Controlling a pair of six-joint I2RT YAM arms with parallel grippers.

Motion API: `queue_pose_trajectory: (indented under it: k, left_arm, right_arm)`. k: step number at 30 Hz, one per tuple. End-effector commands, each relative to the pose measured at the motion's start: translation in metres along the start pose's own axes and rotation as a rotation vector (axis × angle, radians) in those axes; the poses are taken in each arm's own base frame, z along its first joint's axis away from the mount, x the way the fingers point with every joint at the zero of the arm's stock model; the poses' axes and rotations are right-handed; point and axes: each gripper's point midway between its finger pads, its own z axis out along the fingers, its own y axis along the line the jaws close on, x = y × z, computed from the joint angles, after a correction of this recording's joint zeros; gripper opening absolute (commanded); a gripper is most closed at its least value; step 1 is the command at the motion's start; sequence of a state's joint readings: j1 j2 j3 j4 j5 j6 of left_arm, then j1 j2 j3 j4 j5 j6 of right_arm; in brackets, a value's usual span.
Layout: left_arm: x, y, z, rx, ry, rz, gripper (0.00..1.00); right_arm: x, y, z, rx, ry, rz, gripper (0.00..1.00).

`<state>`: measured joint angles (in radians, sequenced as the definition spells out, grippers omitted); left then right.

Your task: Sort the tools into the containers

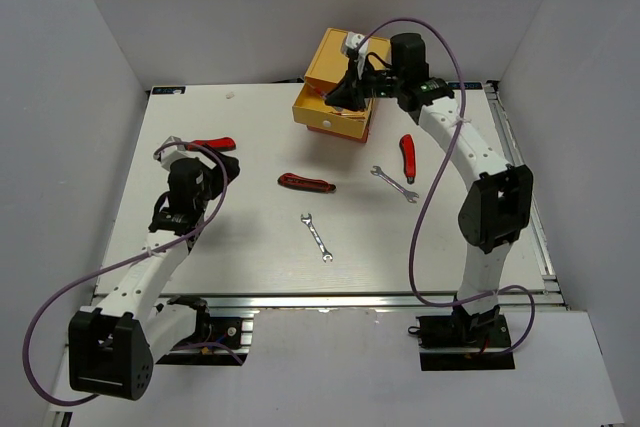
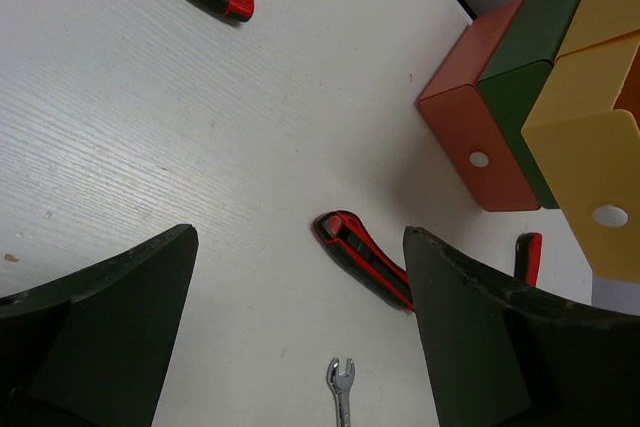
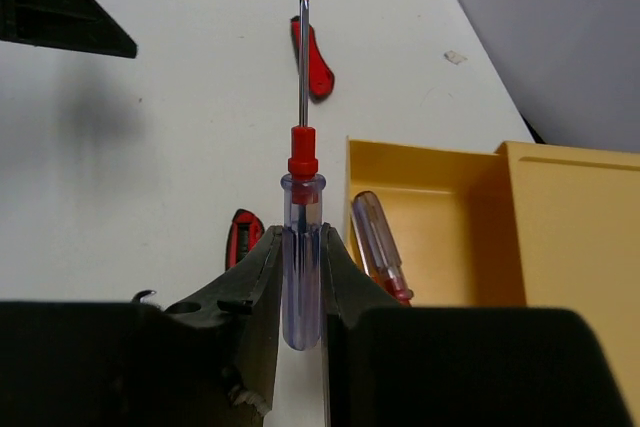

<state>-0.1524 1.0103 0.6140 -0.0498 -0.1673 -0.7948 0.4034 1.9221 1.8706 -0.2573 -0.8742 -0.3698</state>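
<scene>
My right gripper (image 3: 302,252) is shut on a screwdriver (image 3: 302,197) with a clear bluish handle and red collar. Its shaft points away, just left of the open yellow drawer (image 3: 424,147). A second screwdriver (image 3: 378,242) lies inside that drawer. The containers (image 1: 335,97) are stacked at the table's far centre: yellow (image 2: 590,157), green (image 2: 530,57), orange-red (image 2: 470,137). Three red-and-black knife-like tools (image 1: 212,144) (image 1: 306,183) (image 1: 407,157) and two silver wrenches (image 1: 317,236) (image 1: 394,184) lie on the table. My left gripper (image 2: 300,237) hangs open and empty above the table on the left.
Grey walls enclose the white table (image 1: 250,237) on three sides. The right arm (image 1: 470,157) arches over the table's right part toward the drawers. A metal rail (image 1: 330,299) runs along the near edge.
</scene>
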Motion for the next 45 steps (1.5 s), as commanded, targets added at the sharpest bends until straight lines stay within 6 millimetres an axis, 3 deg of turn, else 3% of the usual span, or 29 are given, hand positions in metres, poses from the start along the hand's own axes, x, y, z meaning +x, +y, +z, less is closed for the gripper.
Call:
queue_pose_trajectory:
  k: [1, 3, 6, 8, 10, 14, 23, 26, 27, 30, 31, 32, 33, 36, 39, 42, 45]
  left_arm:
    - [-0.005, -0.004, -0.006, 0.024, -0.018, -0.011, 0.95]
    - [-0.005, -0.005, -0.006, 0.027, -0.018, -0.012, 0.95]
    - [-0.007, -0.006, -0.006, 0.030, -0.021, -0.012, 0.95]
    - [-0.006, -0.006, -0.006, 0.030, -0.021, -0.010, 0.95]
    - [-0.006, -0.006, -0.006, 0.032, -0.019, -0.012, 0.95]
    - [-0.004, -0.008, -0.004, 0.039, -0.013, -0.016, 0.95]
    - [-0.003, -0.035, 0.006, 0.154, 0.018, -0.044, 0.92]
    - [0.001, -0.044, 0.011, 0.192, 0.042, -0.059, 0.86]
    - [0.005, -0.049, 0.012, 0.215, 0.067, -0.060, 0.80]
    - [0.015, -0.057, 0.019, 0.254, 0.118, -0.073, 0.66]
    - [0.014, -0.061, 0.020, 0.274, 0.119, -0.079, 0.53]
    - [0.019, -0.062, 0.022, 0.283, 0.141, -0.084, 0.46]
    - [0.019, -0.065, 0.023, 0.295, 0.140, -0.092, 0.33]
    - [0.020, -0.067, 0.025, 0.301, 0.146, -0.097, 0.23]
    - [0.020, -0.068, 0.024, 0.306, 0.149, -0.089, 0.22]
    - [0.021, -0.068, 0.025, 0.309, 0.152, -0.085, 0.23]
    - [0.022, -0.069, 0.026, 0.311, 0.157, -0.088, 0.24]
  right_arm:
    - [-0.023, -0.026, -0.007, 0.094, -0.033, -0.091, 0.00]
    - [-0.015, -0.035, -0.005, 0.126, -0.003, -0.094, 0.00]
    - [0.019, -0.055, 0.001, 0.160, 0.090, -0.074, 0.00]
    - [0.036, -0.065, -0.002, 0.197, 0.155, -0.072, 0.08]
    - [0.043, -0.075, -0.004, 0.246, 0.191, -0.086, 0.26]
    - [0.038, -0.084, -0.017, 0.331, 0.192, -0.127, 0.39]
    - [-0.002, -0.071, -0.036, 0.376, 0.097, -0.175, 0.48]
    - [-0.018, -0.056, -0.039, 0.323, 0.056, -0.176, 0.42]
    - [-0.025, -0.050, -0.041, 0.300, 0.040, -0.182, 0.37]
    - [-0.029, -0.012, -0.035, 0.095, 0.002, -0.216, 0.18]
    - [-0.031, 0.013, -0.033, -0.039, -0.031, -0.230, 0.10]
    - [-0.020, 0.026, -0.032, -0.104, -0.007, -0.217, 0.02]
    - [-0.017, 0.038, -0.025, -0.166, -0.010, -0.207, 0.00]
    - [0.010, 0.058, -0.009, -0.248, 0.095, -0.162, 0.00]
    - [0.037, 0.068, 0.008, -0.223, 0.200, -0.132, 0.00]
    - [0.073, 0.037, 0.022, 0.050, 0.336, -0.147, 0.00]
    - [0.085, 0.020, 0.031, 0.221, 0.371, -0.173, 0.00]
